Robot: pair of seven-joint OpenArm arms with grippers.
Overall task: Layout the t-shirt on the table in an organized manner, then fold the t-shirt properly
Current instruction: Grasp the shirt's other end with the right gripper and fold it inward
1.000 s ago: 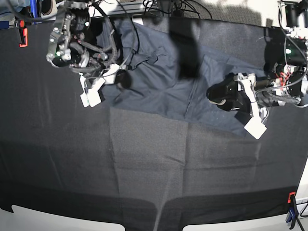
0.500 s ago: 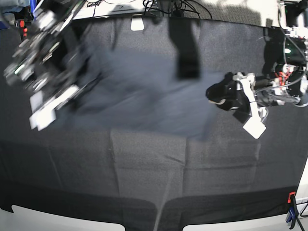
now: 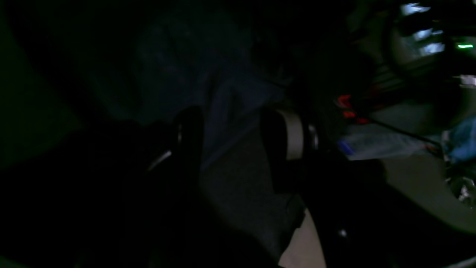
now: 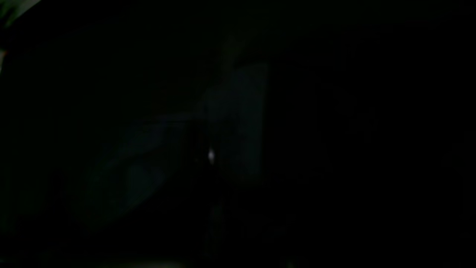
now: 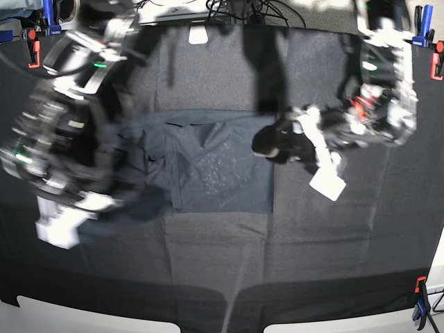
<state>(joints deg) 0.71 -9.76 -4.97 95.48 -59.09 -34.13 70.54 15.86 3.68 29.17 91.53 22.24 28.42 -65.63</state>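
The dark navy-grey t-shirt [image 5: 208,163] lies fairly flat as a rough rectangle in the middle of the black-clothed table [image 5: 222,277]. My left gripper [image 5: 267,147] is at the shirt's right edge. In the left wrist view its fingers [image 3: 282,137] stand apart, so the gripper [image 3: 232,137] is open, with the shirt's hem [image 3: 223,104] and the table cloth [image 3: 230,182] showing between them. My right gripper [image 5: 90,208] is motion-blurred at the shirt's lower left corner. The right wrist view is almost black and does not show its jaws.
Orange clamps [image 5: 31,48] [image 5: 437,62] and a blue clamp [image 5: 420,309] grip the table corners. A small white tag [image 5: 198,35] and cables [image 5: 243,10] lie at the back edge. The white table rim [image 5: 83,316] shows along the front.
The shirt has been dragged left and toward the front and now lies flatter. The right arm swung left and toward the front in a blur. The left arm moved left with the shirt's right edge.
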